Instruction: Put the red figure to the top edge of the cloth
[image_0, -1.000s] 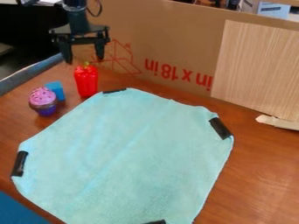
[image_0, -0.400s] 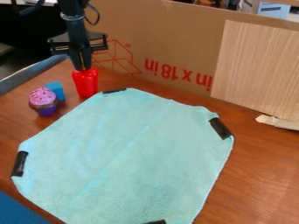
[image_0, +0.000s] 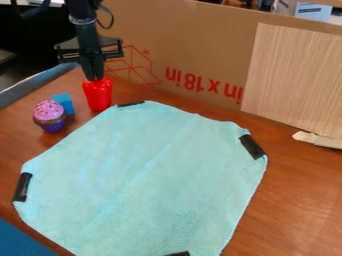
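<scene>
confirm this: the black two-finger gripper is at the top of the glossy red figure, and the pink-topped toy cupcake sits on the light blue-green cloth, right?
Wrong about the cupcake: the camera view shows it on the brown wooden table, beyond the upper-left side of the cloth. The gripper is at the top of the red figure, as you say.

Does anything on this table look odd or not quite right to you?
One small thing: a pale, torn-looking strip lies on the table beside the wood-grained panel, like a ragged scrap. Nothing looks spilled.
</scene>
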